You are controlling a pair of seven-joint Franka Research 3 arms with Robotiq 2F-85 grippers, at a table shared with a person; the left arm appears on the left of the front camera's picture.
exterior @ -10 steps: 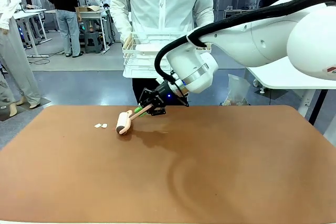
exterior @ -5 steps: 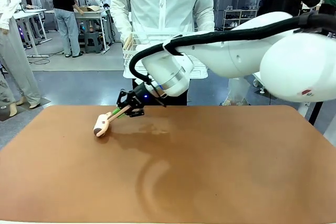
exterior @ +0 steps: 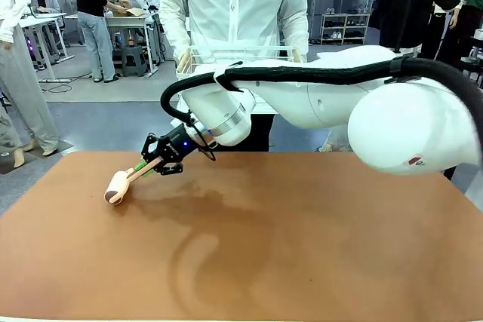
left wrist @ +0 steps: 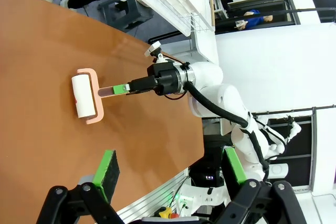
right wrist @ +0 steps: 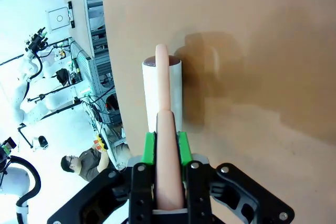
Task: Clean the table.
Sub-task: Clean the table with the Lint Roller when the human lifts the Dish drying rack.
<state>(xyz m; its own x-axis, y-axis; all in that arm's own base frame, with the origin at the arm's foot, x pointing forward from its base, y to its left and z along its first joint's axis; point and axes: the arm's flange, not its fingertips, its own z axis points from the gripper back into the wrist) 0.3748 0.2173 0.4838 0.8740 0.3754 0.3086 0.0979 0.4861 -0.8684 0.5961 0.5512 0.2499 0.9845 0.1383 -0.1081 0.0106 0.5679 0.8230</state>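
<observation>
The right claw [exterior: 155, 165], left of the middle in the front view, is squeezed tight on the pink handle of a lint roller [exterior: 117, 188]. The white roll sits on the brown table [exterior: 317, 246], near its far left side. The left claw [left wrist: 170, 167] is wide apart and holds nothing. A wire basket [exterior: 198, 56] is mostly hidden behind the right arm [exterior: 317, 96].

Wide reddish-brown table [exterior: 339, 262], smooth matte top — rounded corners, level, stretching across the foreground
</observation>
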